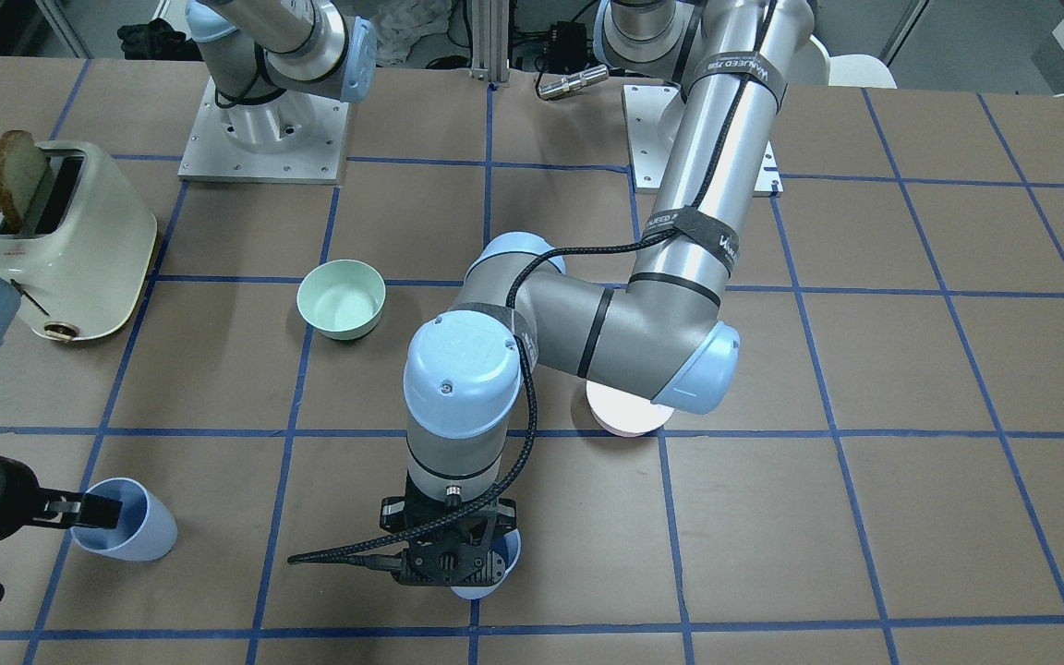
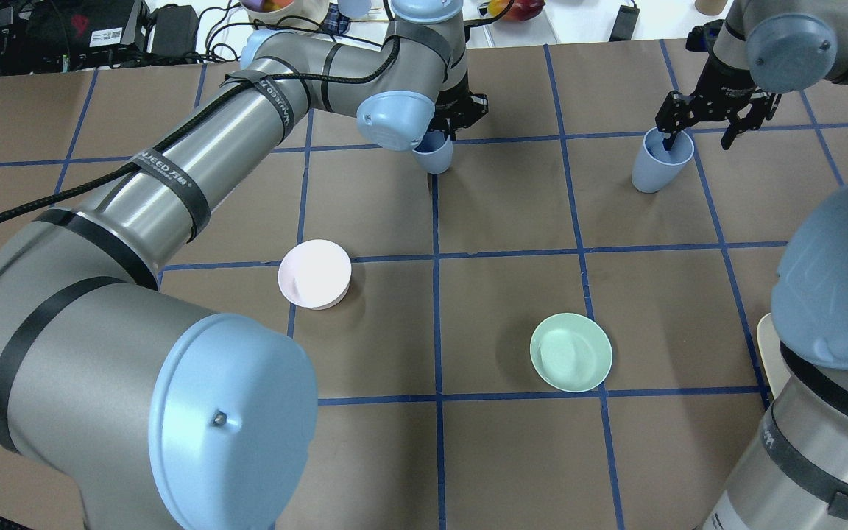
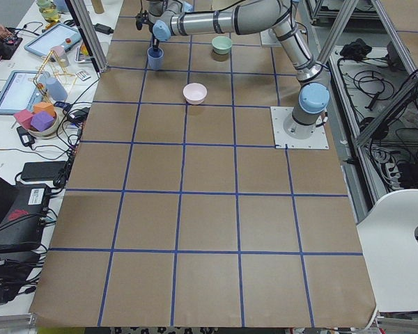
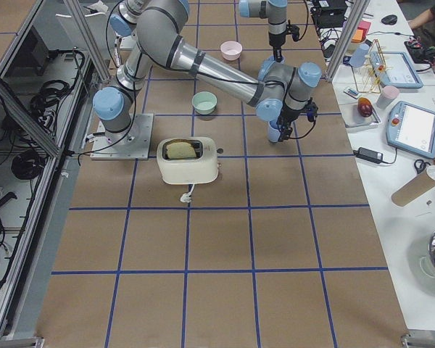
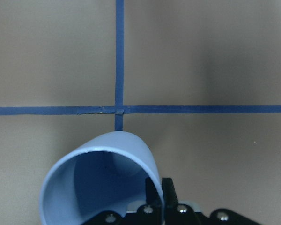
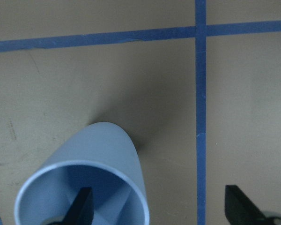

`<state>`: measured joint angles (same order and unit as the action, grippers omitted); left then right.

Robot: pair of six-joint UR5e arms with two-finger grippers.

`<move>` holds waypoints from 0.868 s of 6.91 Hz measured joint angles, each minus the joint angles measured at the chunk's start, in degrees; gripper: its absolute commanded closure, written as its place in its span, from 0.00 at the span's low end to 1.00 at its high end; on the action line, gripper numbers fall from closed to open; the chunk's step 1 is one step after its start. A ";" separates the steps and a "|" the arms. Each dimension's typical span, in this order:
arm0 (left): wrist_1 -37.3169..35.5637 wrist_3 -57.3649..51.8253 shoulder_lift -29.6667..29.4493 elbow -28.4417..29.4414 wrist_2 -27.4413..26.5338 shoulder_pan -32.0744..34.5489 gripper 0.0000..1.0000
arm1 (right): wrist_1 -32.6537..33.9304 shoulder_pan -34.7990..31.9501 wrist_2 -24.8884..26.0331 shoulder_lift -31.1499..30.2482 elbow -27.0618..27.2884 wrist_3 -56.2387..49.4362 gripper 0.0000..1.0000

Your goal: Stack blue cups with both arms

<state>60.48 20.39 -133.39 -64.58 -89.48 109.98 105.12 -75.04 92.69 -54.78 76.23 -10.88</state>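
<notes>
One blue cup is at the far middle of the table. My left gripper is over it and is shut on its rim; in the left wrist view the fingertips pinch the cup's wall. I cannot tell whether this cup rests on the table. The second blue cup stands at the far right. My right gripper is open and straddles its wall: in the right wrist view one finger is inside the cup and the other is well outside.
A pale pink bowl sits left of centre and a mint-green bowl right of centre. A cream toaster with a slice of toast stands near the right arm's side. Blue tape lines grid the brown table.
</notes>
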 measured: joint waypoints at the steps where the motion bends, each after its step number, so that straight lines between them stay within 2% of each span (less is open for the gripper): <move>1: 0.00 -0.16 -0.06 -0.01 -0.33 0.00 0.00 | -0.01 0.11 -0.26 0.45 0.15 0.26 0.91; 2: -0.01 -0.24 0.26 0.02 -0.43 -0.02 0.00 | -0.07 0.13 -0.33 0.69 0.18 0.38 1.00; 4: 2.64 -0.28 3.37 0.52 -0.80 -0.53 0.00 | -0.40 0.16 -0.23 0.72 0.01 0.16 1.00; 6: 14.47 -0.26 11.23 0.53 -1.33 -2.29 0.00 | -1.07 0.19 -0.67 0.33 -0.92 0.49 1.00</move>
<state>74.95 20.13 -122.17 -64.05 -90.81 107.70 104.04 -74.85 92.01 -54.45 75.31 -10.39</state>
